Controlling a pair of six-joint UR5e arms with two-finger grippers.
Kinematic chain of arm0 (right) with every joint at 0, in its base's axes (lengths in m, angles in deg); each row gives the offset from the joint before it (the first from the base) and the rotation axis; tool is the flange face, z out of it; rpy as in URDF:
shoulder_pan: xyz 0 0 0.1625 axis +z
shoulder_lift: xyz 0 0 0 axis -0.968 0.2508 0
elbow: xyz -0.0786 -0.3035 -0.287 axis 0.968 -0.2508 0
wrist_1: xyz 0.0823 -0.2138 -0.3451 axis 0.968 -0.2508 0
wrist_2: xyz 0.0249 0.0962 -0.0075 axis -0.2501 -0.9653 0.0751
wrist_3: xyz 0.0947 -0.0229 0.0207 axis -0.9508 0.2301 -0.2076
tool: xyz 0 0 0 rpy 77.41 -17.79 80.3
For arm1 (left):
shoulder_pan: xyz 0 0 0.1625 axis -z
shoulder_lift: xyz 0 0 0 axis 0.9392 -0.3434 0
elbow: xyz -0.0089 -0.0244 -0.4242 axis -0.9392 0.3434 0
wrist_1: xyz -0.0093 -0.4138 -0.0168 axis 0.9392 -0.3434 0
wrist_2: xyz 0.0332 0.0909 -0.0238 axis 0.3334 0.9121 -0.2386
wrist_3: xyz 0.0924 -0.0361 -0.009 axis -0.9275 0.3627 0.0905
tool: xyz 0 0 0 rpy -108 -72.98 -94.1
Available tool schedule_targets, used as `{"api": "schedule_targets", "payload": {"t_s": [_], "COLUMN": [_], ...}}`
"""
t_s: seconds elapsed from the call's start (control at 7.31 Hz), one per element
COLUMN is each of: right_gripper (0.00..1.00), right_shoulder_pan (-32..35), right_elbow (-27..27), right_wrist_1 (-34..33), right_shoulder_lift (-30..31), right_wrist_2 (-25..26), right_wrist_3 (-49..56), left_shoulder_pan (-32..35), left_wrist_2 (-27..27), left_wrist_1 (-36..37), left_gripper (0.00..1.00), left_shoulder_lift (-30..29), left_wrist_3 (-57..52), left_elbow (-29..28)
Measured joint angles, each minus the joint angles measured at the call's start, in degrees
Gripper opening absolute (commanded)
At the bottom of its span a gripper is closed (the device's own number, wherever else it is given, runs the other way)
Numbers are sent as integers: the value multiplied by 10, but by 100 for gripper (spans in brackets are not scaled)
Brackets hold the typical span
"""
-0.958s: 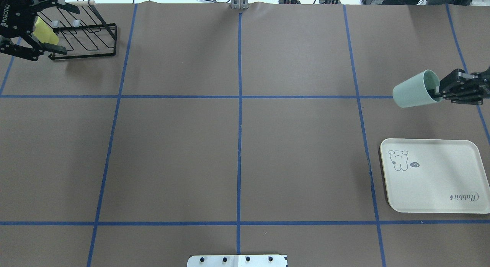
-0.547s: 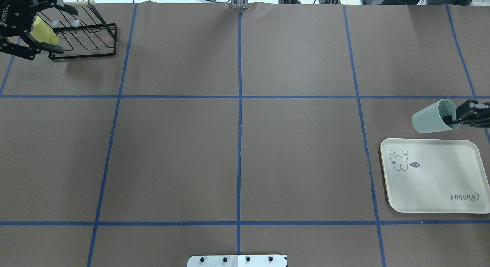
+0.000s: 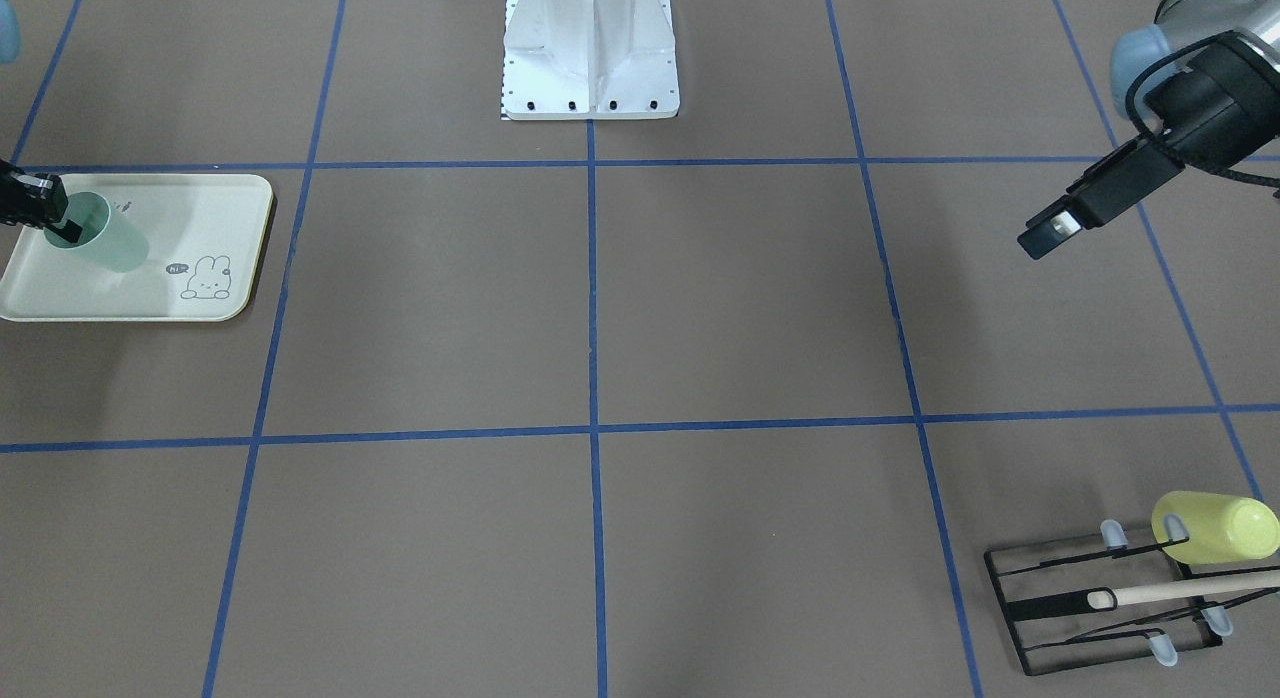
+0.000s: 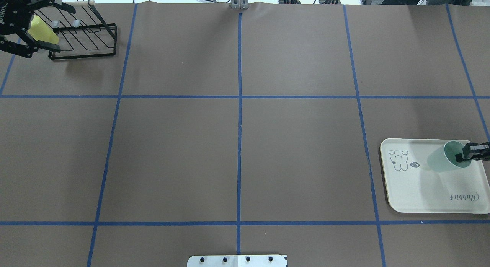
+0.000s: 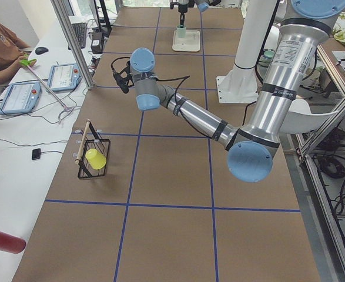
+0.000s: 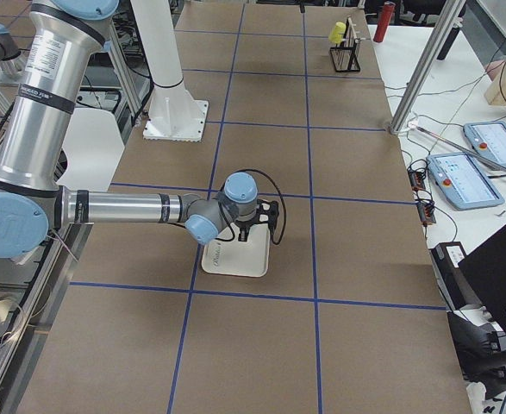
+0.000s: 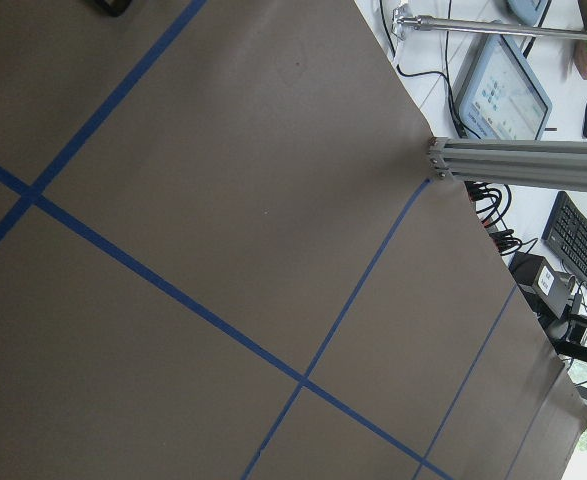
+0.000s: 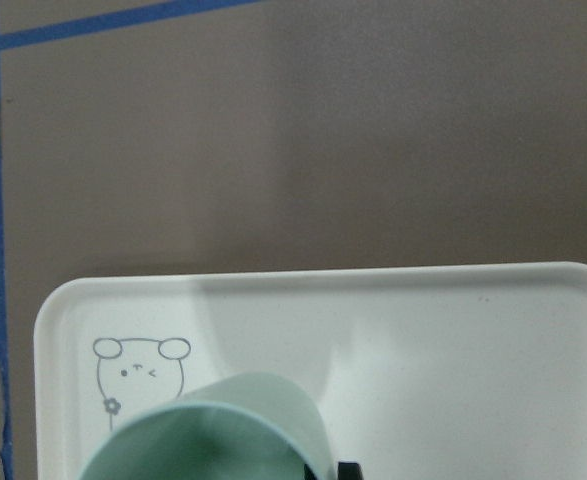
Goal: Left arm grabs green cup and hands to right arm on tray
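The pale green cup hangs tilted over the cream tray, its mouth toward the right edge. My right gripper is shut on the cup's rim, with one finger inside. In the front-facing view the cup sits over the tray. The right wrist view shows the cup just above the tray. I cannot tell whether the cup touches the tray. My left gripper is open and empty, high over the far left corner.
A black wire rack stands at the far left with a yellow cup on a prong; both show in the front-facing view, rack and cup. The robot base plate is at the near edge.
My right gripper has carried the green cup toward the near side, from above the blue tape line to over the tray. My left gripper has drifted slightly left and stays open.
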Motion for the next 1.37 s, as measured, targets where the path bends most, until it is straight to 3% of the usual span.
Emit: {"api": "schedule_targets", "payload": {"t_s": [0.27,0.68,0.82,1.37], "right_gripper": [0,40,99,100], "right_shoulder_pan": [-15,-19,-20,0], "right_elbow": [3,8,9,44], "right_wrist_1": [-1,-1,0,1], "right_shoulder_lift": [10,17,18,34], "right_wrist_2": [27,36,36,27], "right_wrist_3": [3,3,3,5], "left_shoulder_pan": [0,0,0,2], "left_wrist_2": [0,-1,-1,-1], "left_wrist_1": [0,0,0,2], "left_gripper": [100,100,100,100], "left_shoulder_lift": [0,0,0,-1], "left_wrist_3": [0,0,0,0], "left_elbow": [0,0,0,1]}}
